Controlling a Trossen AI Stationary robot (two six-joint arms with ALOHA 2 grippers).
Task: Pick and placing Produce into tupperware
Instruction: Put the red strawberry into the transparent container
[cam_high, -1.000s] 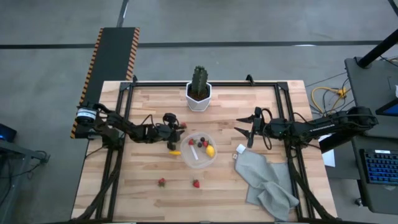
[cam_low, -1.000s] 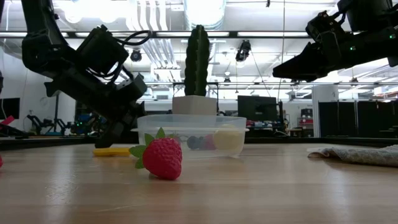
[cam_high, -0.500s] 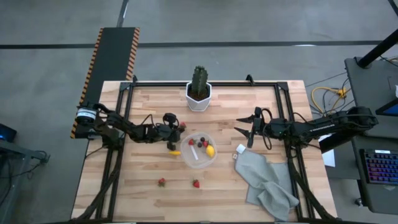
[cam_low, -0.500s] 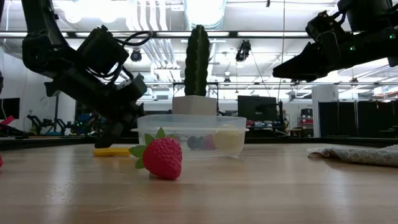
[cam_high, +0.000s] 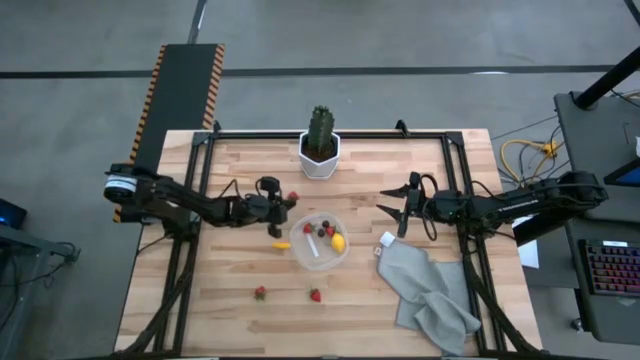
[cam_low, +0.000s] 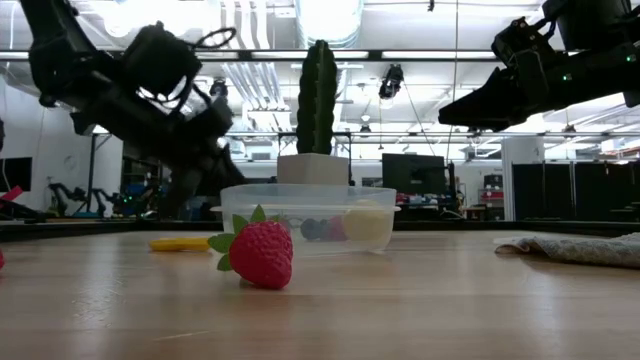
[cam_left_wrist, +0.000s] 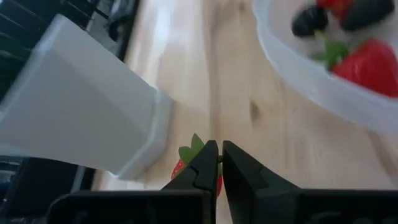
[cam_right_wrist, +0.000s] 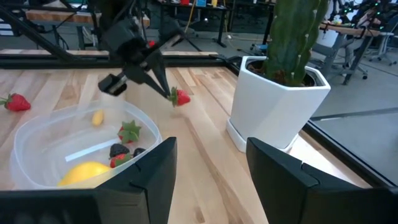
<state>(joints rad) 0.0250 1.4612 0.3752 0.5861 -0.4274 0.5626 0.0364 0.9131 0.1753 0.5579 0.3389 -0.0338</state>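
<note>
My left gripper (cam_high: 287, 201) is shut on a small red strawberry (cam_right_wrist: 181, 98) just left of the tupperware (cam_high: 320, 240), a round clear bowl. In the bowl lie a yellow lemon (cam_high: 338, 241), strawberries and dark berries. Loose on the table are a yellow piece (cam_high: 282, 245) beside the bowl and two strawberries (cam_high: 260, 293), (cam_high: 316, 295) nearer the front edge. My right gripper (cam_high: 390, 211) hangs open above the table to the right of the bowl, with nothing between its fingers. My left gripper pinches the strawberry's green leafy top (cam_left_wrist: 194, 147) between the free ends of its two fingers. The fingers slant down from the table's left side. The red body (cam_right_wrist: 182, 98) hangs just past the fingertips (cam_right_wrist: 166, 89), clear of the wood.
A tall green cactus in a white hexagonal pot (cam_high: 320, 152) stands at the far edge behind the bowl, close to my left gripper. A grey cloth (cam_high: 430, 290) lies at the right front. A black frame (cam_high: 330, 133) runs along the table's far edge and sides.
My left gripper has risen from the table beside the tupperware, carrying the strawberry up with it. The bowl and the loose fruit stay where they were.
</note>
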